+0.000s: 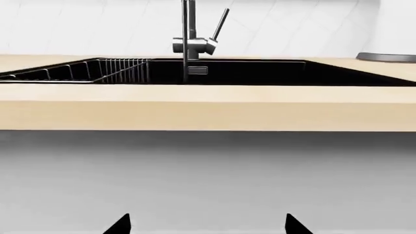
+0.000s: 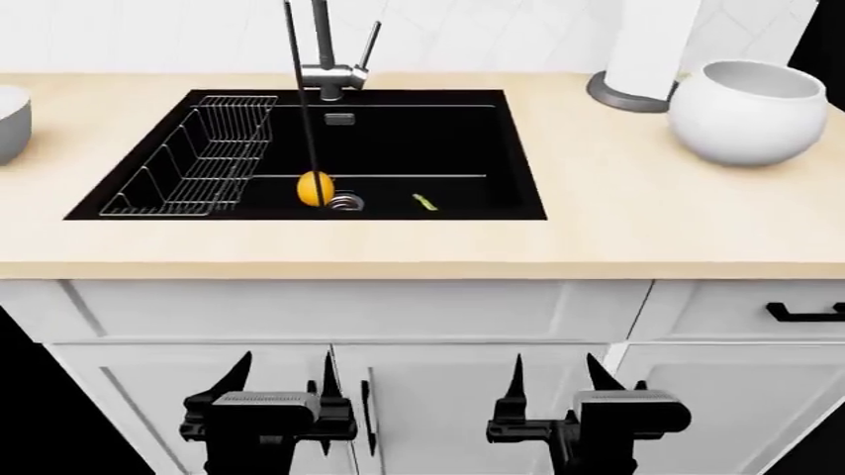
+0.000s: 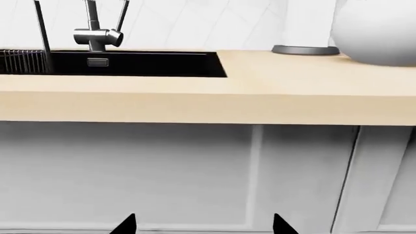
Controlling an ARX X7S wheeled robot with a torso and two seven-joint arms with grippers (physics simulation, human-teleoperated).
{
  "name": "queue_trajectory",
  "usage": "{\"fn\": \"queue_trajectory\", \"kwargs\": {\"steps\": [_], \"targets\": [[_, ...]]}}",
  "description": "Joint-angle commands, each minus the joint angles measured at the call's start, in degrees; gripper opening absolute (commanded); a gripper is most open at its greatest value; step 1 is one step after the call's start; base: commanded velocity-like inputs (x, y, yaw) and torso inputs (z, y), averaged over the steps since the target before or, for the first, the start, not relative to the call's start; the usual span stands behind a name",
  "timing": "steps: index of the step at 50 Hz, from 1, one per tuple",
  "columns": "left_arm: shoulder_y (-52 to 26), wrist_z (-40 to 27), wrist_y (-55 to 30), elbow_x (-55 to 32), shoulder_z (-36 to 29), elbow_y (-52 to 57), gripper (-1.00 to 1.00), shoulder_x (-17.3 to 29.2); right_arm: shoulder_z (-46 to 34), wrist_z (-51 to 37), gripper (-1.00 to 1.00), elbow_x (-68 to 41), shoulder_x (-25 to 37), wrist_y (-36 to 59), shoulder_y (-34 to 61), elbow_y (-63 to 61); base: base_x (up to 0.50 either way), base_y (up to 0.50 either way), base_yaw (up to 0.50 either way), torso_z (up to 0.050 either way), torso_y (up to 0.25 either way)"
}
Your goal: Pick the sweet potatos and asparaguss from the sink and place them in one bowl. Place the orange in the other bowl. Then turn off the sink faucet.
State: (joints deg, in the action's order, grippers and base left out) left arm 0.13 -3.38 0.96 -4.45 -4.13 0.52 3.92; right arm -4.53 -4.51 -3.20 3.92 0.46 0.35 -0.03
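Note:
In the head view the black sink (image 2: 436, 139) holds the orange (image 2: 315, 188) beside the steel drain (image 2: 346, 203). A short green asparagus (image 2: 424, 202) lies to its right. No sweet potato shows. The sink faucet (image 2: 327, 59) stands behind the basin, and a thin dark line runs from its spout down to the orange. One white bowl (image 2: 747, 111) sits on the counter at the right. Part of another bowl (image 2: 7, 121) shows at the left edge. My left gripper (image 2: 284, 368) and right gripper (image 2: 555, 368) hang open and empty, low before the cabinet doors.
A wire rack (image 2: 198, 158) fills the sink's left side. A white paper roll on a grey base (image 2: 644, 59) stands behind the right bowl. The counter's front edge (image 1: 208, 109) is above both grippers. A drawer handle (image 2: 805, 313) is at the right.

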Motion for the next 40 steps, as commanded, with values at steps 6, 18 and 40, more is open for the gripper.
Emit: {"fn": "queue_trajectory", "kwargs": {"steps": [6,18,40], "targets": [[-0.2,-1.7,0.7,-0.2,-1.6,-0.6,1.00,1.3,-1.6,-1.6,1.00,-0.7,1.1,0.2,0.0,-0.4,0.00,0.50,0.00,0.050,0.000],[-0.6,-3.9,1.2,0.1,-2.5,-0.8,1.00,1.7,-2.3,-2.6,1.00,-1.7,1.9,0.1,-0.1,-0.8,0.00,0.50,0.00,0.008,0.000],[-39.4,-11.1,-34.9,-2.3,-2.4,4.6,1.00,-1.0,-0.5,-2.4,1.00,-13.2,5.4,43.9,38.3,-13.0,0.00,0.09,0.00,0.000,0.000]]}}
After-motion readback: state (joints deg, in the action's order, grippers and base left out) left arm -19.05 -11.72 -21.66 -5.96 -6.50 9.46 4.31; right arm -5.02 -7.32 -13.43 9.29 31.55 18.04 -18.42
